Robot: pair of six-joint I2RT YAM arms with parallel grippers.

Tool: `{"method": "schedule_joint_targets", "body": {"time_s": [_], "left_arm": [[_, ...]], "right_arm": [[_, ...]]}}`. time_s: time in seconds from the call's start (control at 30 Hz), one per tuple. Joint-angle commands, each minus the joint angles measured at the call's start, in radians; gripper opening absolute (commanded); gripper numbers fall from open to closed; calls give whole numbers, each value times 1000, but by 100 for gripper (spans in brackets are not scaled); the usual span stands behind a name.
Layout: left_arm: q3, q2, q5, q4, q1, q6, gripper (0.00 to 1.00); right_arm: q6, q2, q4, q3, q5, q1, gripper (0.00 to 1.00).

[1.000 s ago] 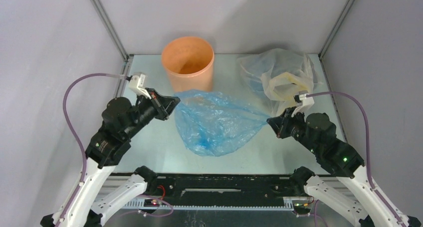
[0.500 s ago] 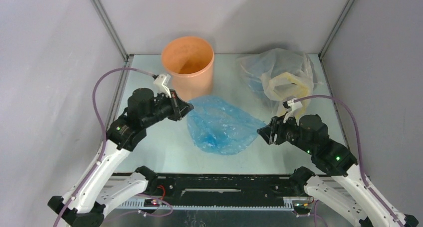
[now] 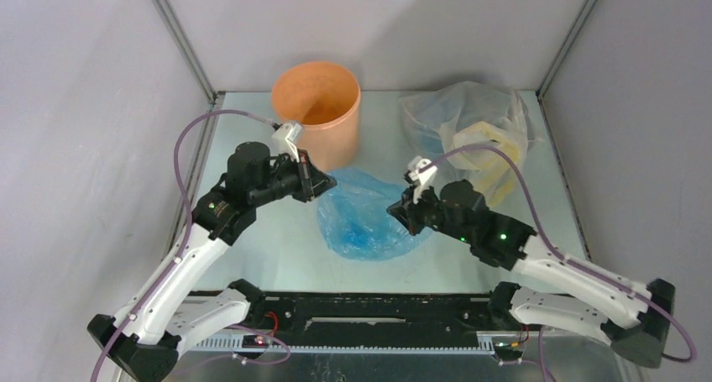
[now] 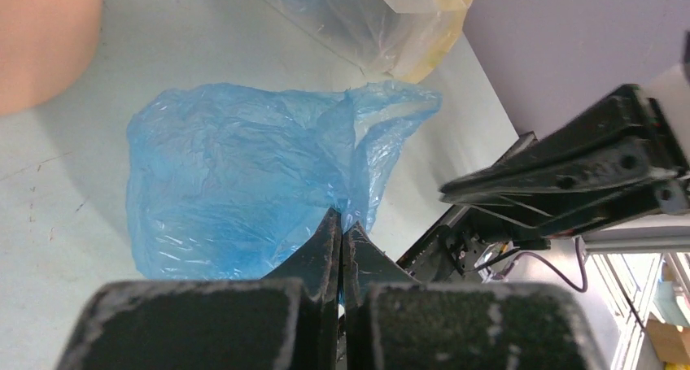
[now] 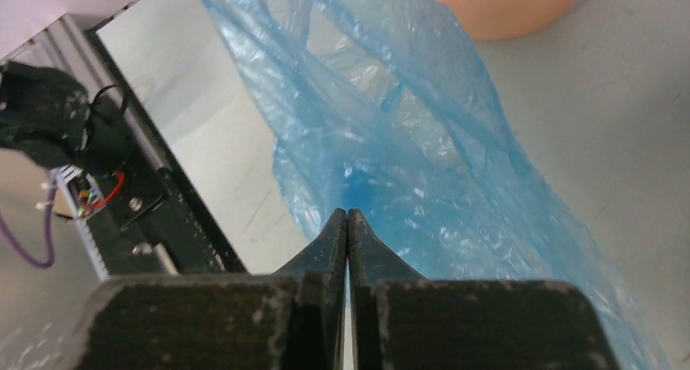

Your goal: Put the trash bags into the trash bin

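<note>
Bag of thin light-blue film, wrinkled and glossy, sheer enough that the table shows pale through it. It hangs crumpled in the air above the table, just in front of the bin and outside it.

We count one bag, one orange bin standing upright, one clear sack with pale yellow contents at the far right, and two arms.

The bag sits between the two grippers. The left gripper meets its left edge with jaws pressed together, and in the wrist view a gathered crease of film runs straight into the tips, so we read that as a pinch on the bag. The right gripper is at the right edge, jaws also together. Blue film lies directly beyond its tips, but we cannot tell whether any is caught.
</note>
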Motion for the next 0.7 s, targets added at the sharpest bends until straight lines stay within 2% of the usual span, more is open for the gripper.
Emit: {"method": "schedule_joint_targets", "body": {"time_s": [0.0, 0.13, 0.3, 0.57, 0.67], "left_arm": [[23, 1, 48, 40, 5, -10, 0], [15, -6, 56, 32, 5, -8, 0], [15, -12, 67, 20, 5, -3, 0], [29, -22, 100, 4, 5, -10, 0], [28, -29, 82, 6, 5, -26, 0]], "right_arm": [[-58, 100, 248, 28, 72, 9, 0], [-77, 191, 340, 55, 46, 2, 0], [-85, 285, 352, 87, 51, 8, 0], [-98, 392, 382, 91, 111, 92, 0], [-130, 429, 388, 91, 139, 170, 0]]}}
